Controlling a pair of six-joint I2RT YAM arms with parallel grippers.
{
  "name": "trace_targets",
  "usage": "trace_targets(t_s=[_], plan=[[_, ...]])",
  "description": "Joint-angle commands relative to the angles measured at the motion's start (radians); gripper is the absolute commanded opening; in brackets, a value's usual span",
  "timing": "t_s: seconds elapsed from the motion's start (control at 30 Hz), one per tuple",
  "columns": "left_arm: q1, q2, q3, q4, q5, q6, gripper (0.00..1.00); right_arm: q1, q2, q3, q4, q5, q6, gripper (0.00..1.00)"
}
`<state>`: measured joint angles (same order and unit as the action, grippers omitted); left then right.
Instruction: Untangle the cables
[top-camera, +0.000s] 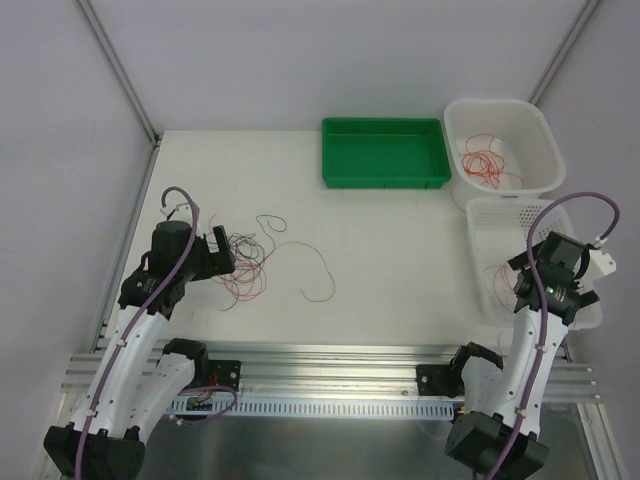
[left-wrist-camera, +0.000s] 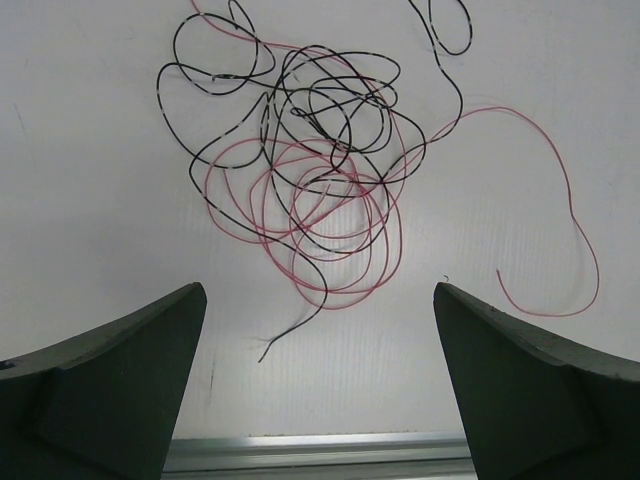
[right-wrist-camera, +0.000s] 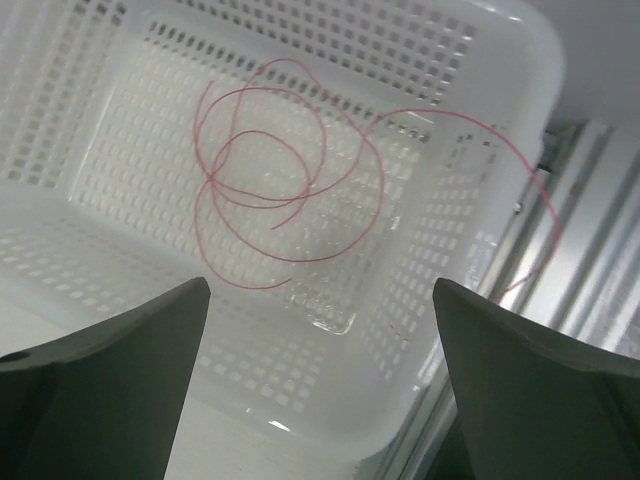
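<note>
A tangle of thin red and black cables (top-camera: 250, 262) lies on the white table, left of centre. My left gripper (top-camera: 222, 250) hovers at its left edge. In the left wrist view the tangle (left-wrist-camera: 320, 170) sits ahead of the open gripper (left-wrist-camera: 320, 290), with nothing between the fingers. One loose red cable (top-camera: 322, 275) curls to the tangle's right. My right gripper (top-camera: 522, 282) stands open above the near white basket (top-camera: 480, 215). A looped red cable (right-wrist-camera: 212, 180) lies in that basket, ahead of the empty gripper (right-wrist-camera: 320, 285). One end of it drapes over the basket's rim.
A green tray (top-camera: 384, 183) stands at the back centre. Right of it is a second white basket (top-camera: 500, 104) holding several red cables (top-camera: 485, 165). An aluminium rail (top-camera: 330, 372) runs along the near table edge, and frame posts rise at the back corners.
</note>
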<state>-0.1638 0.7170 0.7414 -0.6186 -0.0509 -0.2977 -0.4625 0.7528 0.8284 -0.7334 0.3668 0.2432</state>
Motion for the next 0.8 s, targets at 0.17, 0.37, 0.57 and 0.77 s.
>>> trace_targets(t_s=[0.17,0.37,0.57,0.77], plan=[[-0.002,-0.025,0.0,0.022,0.089,0.011,0.99,-0.131,-0.055,-0.015,-0.155,0.154,0.159,0.99],[-0.002,-0.033,-0.001,0.022,0.106,0.011,0.99,-0.321,-0.06,-0.06,-0.13,0.023,0.226,0.9],[-0.006,-0.021,-0.002,0.026,0.12,0.011,0.99,-0.433,-0.003,-0.069,-0.101,-0.022,0.33,0.81],[-0.026,-0.013,0.0,0.026,0.138,0.012,0.99,-0.458,0.083,-0.013,-0.06,-0.011,0.373,0.79]])
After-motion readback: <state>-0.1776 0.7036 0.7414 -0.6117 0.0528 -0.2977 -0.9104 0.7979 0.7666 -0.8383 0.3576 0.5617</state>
